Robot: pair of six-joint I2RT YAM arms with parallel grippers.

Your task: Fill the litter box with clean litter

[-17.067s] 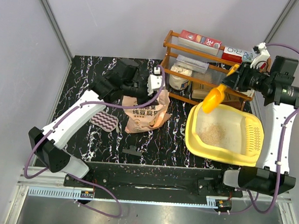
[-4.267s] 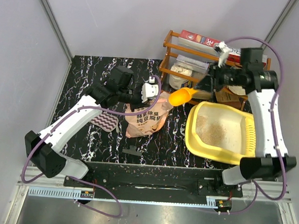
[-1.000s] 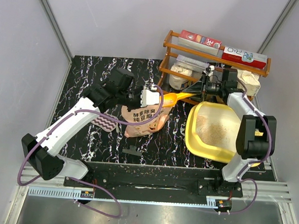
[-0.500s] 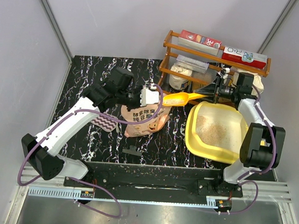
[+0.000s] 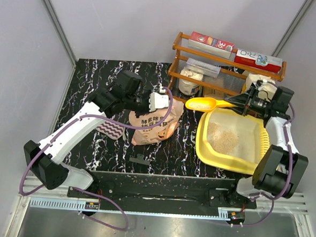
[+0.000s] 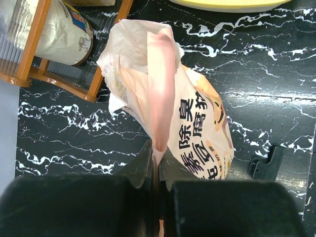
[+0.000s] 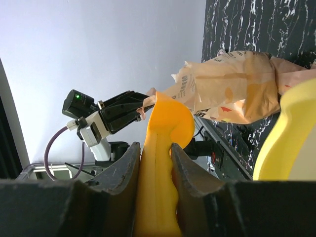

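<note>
1. The scoop, which was at the mouth of the bag a second earlier, is now drawn back and carried roughly level over the counter. It is placed between the bag and the far left corner of the litter box.
2. This is judged to be the carry towards the box. The bowl is loaded with litter.
3. The clean litter is seen as a thin pale patch on the box floor. Much yellow is left bare, so the filling is judged far from done.
4. The right pincer is closed on the scoop's handle. Its arm is swung out to the right, beyond the box's far edge, with the scoop pointed left.
5. The left pincer is kept clamped on the bag's top edge, so the mouth is held up. Its arm is stretched across the counter, as before.
</note>
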